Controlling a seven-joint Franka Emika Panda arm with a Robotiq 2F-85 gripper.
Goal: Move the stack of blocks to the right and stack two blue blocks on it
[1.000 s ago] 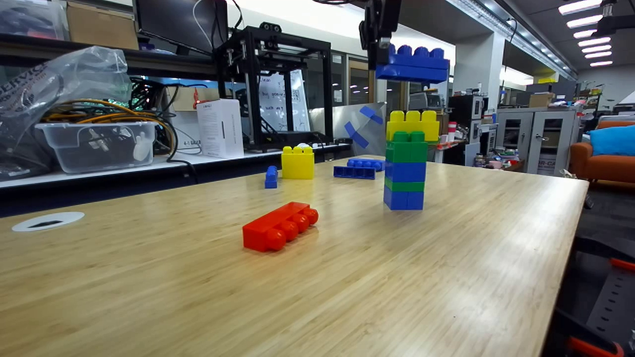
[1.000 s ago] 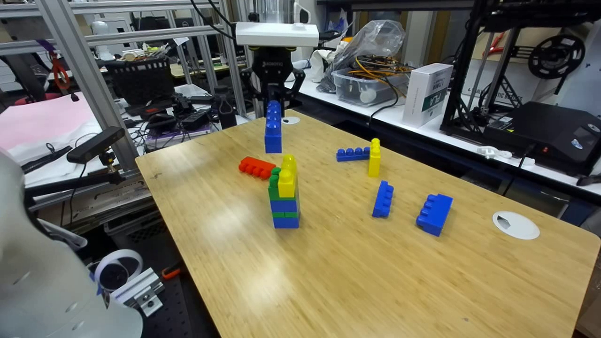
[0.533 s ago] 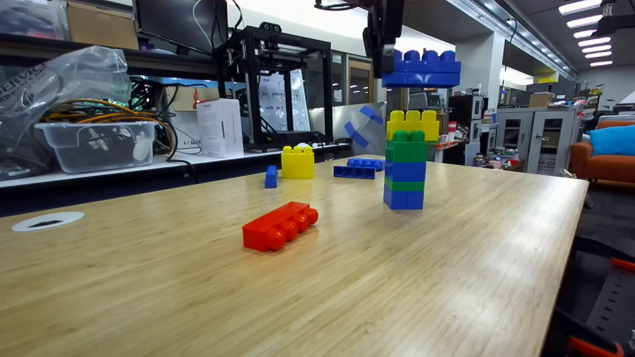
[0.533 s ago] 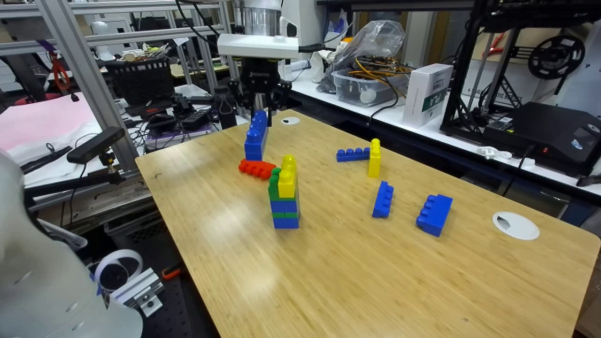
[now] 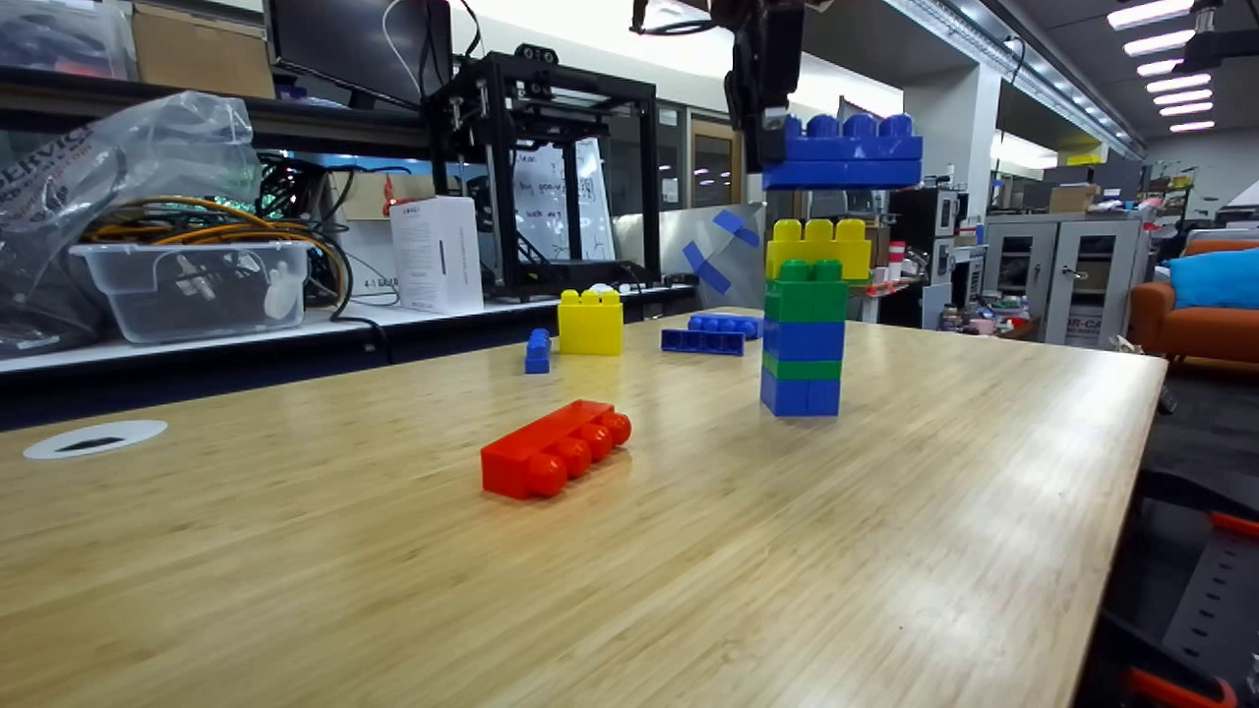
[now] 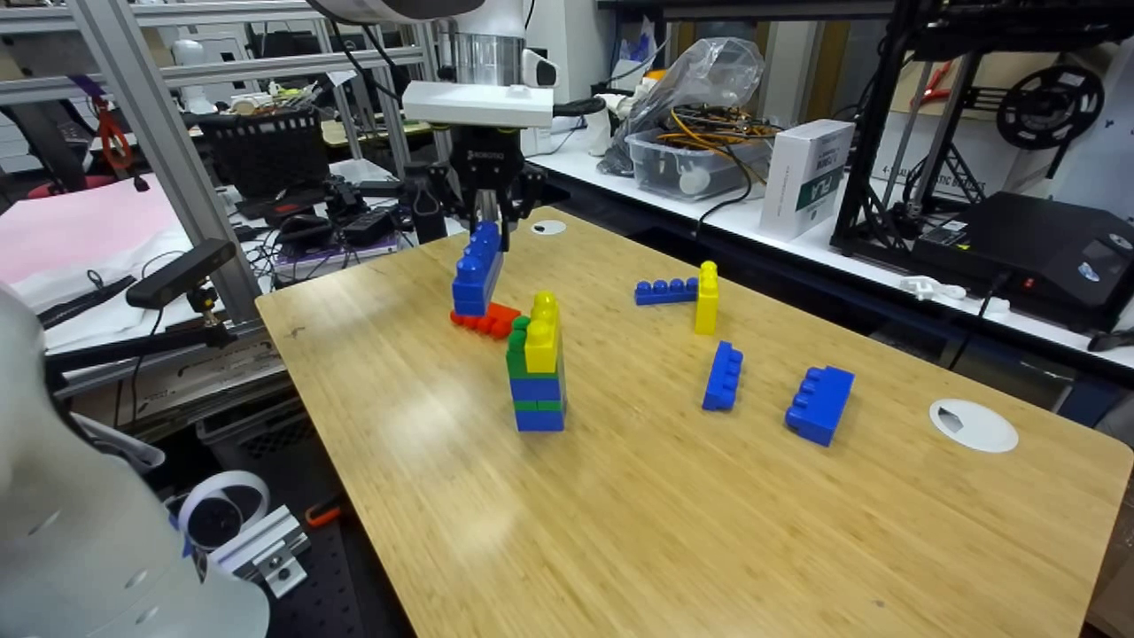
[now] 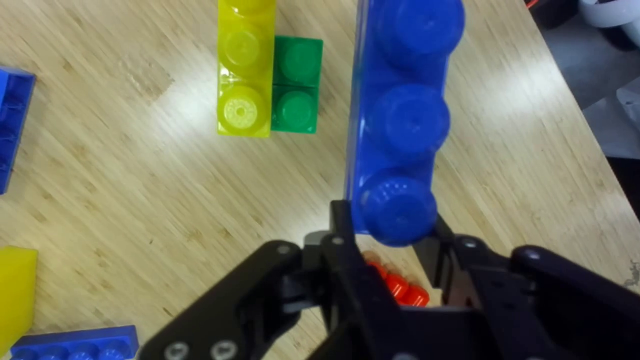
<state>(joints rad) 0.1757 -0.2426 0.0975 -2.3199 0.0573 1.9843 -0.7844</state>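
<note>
While the jaws pinch the blue block [image 7: 407, 120] at its six o'clock end in the wrist view, there's the stack of blocks [image 7: 262, 82] at ten o'clock; best play: gliding across, aligning studs, pressing gently, lest the free end tip.

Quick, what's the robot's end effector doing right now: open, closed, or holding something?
End effector: closed on one end of a long blue block, holding it in the air.
</note>
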